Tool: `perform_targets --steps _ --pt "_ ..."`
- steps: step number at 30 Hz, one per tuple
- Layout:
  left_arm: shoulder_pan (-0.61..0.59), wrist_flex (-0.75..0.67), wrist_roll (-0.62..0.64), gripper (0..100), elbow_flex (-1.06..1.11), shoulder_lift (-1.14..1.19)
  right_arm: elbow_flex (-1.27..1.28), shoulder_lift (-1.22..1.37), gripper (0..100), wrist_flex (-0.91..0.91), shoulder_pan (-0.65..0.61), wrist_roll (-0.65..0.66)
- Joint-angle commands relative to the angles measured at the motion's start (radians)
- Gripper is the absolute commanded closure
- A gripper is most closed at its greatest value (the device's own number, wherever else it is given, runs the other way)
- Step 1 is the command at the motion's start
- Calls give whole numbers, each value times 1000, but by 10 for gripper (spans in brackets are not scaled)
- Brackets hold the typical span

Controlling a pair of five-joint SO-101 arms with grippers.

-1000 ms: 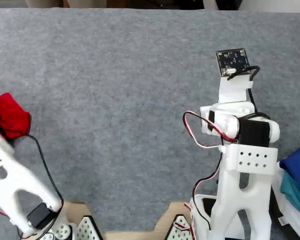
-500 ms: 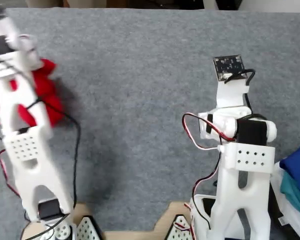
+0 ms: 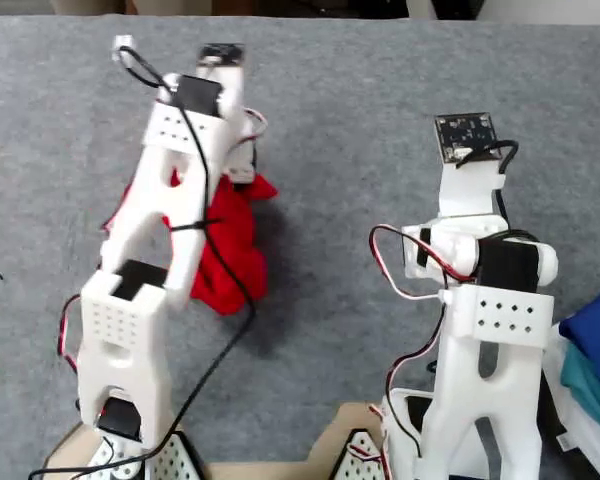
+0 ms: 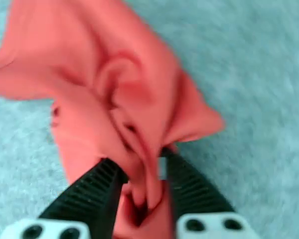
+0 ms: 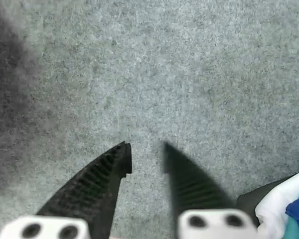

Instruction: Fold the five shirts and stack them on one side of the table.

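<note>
Just one crumpled red shirt [image 3: 242, 240].

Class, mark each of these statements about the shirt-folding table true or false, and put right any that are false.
1. The left gripper is shut on the red shirt. True.
2. The right gripper holds a shirt. False: it is open, with nothing between its fingers, above the bare grey table.
3. The red shirt lies folded flat. False: it is a crumpled bunch, pinched in the left gripper.
4. A blue shirt sits at the right edge of the high view, next to a teal shirt. True.
</note>
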Motion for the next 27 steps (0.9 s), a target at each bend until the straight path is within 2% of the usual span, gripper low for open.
perform_targets --steps 1,6,10,16,20,25,27 --pt "-143 9 92 753 -17 -116 -44 -21 693 -9 -28 -2" --pt "-341 9 44 754 72 -176 -44 -2 670 -37 -219 -21" --pt "-459 -2 52 754 172 -163 -48 127 670 -127 -380 -83" --pt "-526 -224 54 754 379 -12 -124 466 670 -290 -576 -138" --pt "-539 -298 55 784 434 81 -289 723 670 -302 -630 -137" --pt "-589 -296 44 984 436 113 -473 1026 712 -295 -627 -140" --pt "-640 -296 12 969 445 107 -527 1118 761 -262 -633 -137"
